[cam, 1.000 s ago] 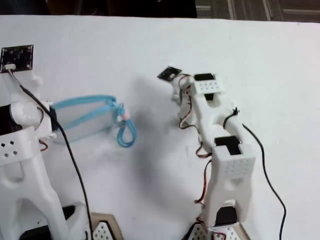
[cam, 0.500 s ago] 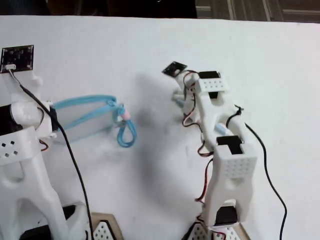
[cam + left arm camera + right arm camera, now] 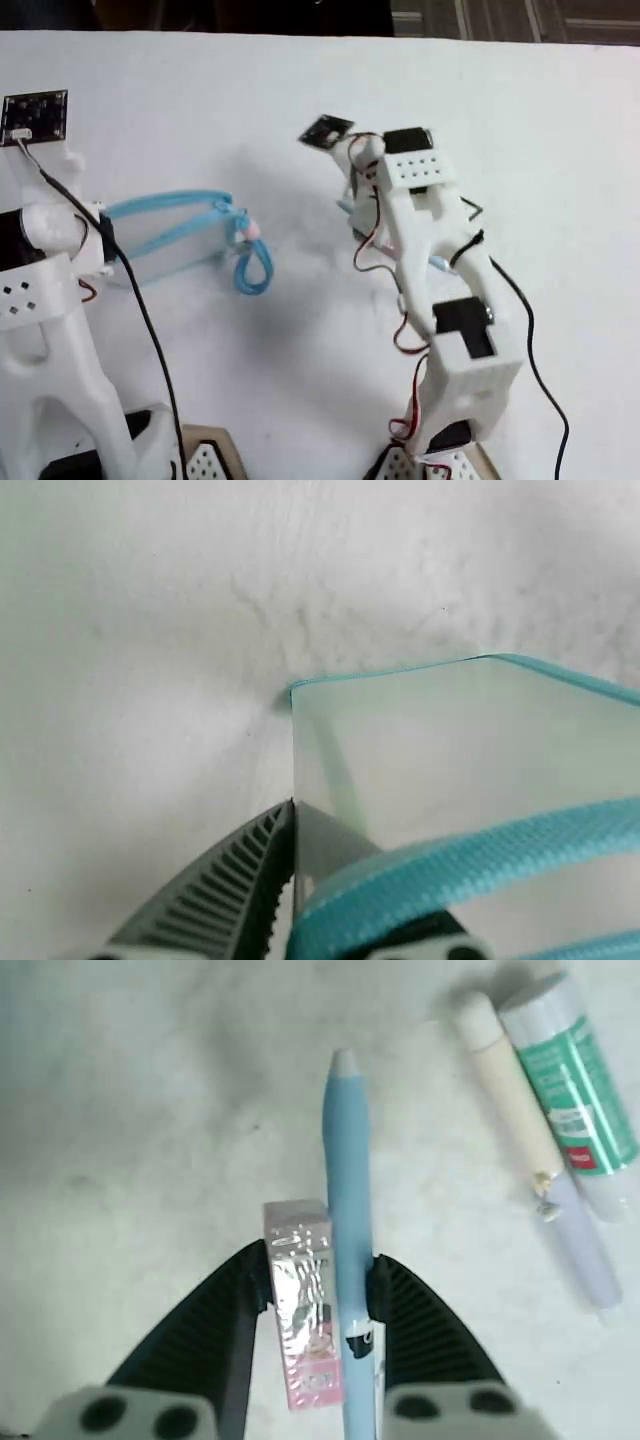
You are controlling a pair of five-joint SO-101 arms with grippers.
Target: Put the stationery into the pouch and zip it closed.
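A clear pouch (image 3: 170, 235) with blue trim lies at the left of the table, its blue loop strap (image 3: 252, 268) toward the middle. My left gripper (image 3: 100, 235) is shut on the pouch's end. The left wrist view shows a grey finger (image 3: 225, 900) against the clear pouch wall (image 3: 420, 750) and the blue zip band (image 3: 450, 870). My right gripper (image 3: 348, 205) stands right of the strap, apart from the pouch. In its own view the right gripper (image 3: 318, 1280) is shut on a blue pen (image 3: 345, 1260) and a pink eraser box (image 3: 300, 1310), held side by side.
A cream and lilac pen (image 3: 540, 1160) and a green glue stick (image 3: 575, 1090) lie together on the white table (image 3: 520, 120), beyond the right gripper. A black cable (image 3: 535, 350) trails along the right arm's outer side.
The right arm has swung its gripper left, toward the pouch's strap end. The left arm and the pouch have stayed put.
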